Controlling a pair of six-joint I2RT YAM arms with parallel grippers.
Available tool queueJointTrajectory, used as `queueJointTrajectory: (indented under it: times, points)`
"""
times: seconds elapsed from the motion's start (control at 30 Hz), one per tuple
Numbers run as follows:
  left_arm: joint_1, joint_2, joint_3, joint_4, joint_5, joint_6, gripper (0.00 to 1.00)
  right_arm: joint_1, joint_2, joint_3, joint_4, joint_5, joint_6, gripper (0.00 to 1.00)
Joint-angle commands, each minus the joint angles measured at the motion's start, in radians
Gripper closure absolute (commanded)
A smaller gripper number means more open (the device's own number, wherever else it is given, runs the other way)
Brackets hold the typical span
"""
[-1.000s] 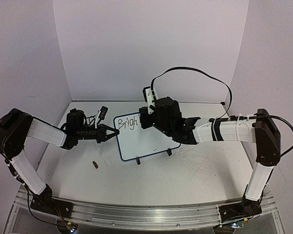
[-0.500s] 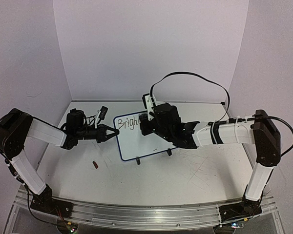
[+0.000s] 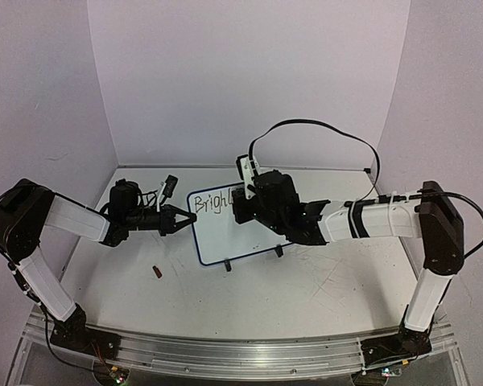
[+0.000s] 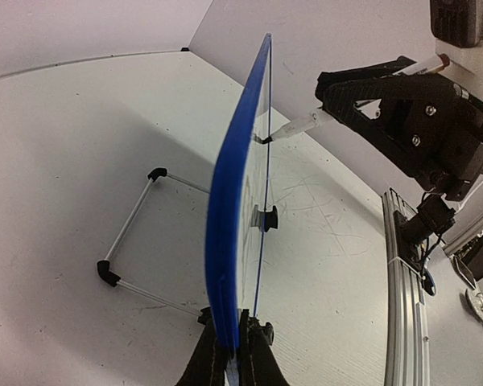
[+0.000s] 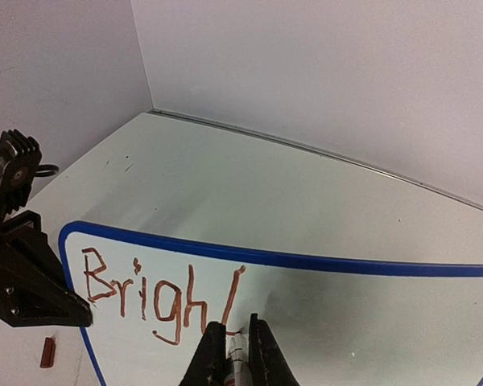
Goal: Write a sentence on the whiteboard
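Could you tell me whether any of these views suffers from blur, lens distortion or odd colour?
Top external: soft, even, purplish light, and the sentence is small but readable. Left wrist: the wide lens bows the whiteboard rim into a curve, and its near end is blurred. Right wrist: the sentence is sharp and looks reddish brown, while the right gripper at the bottom edge is soft.

Top view: my right arm (image 3: 306, 215) covers the whiteboard (image 3: 221, 237)'s right side and the sentence (image 3: 211, 202)'s end; left wrist view: board edge-on, I cannot read it; right wrist view: marker (image 5: 238, 352) mostly hidden inside my right gripper (image 5: 237, 334).
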Motion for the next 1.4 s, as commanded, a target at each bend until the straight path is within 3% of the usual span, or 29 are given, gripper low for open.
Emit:
queueJointTrajectory:
  times: [0.0, 0.27, 1.37]
  points:
    - [0.004, -0.024, 0.024, -0.011, -0.041, 0.063, 1.0, -0.004, -0.057, 0.001, 0.003, 0.078, -0.037, 1.0]
    - [0.004, -0.025, 0.024, -0.013, -0.04, 0.064, 1.0, -0.005, -0.093, -0.011, 0.081, -0.12, -0.015, 1.0]
    - [0.004, -0.027, 0.027, -0.013, -0.033, 0.063, 1.0, -0.014, 0.019, 0.081, 0.04, 0.032, -0.054, 1.0]
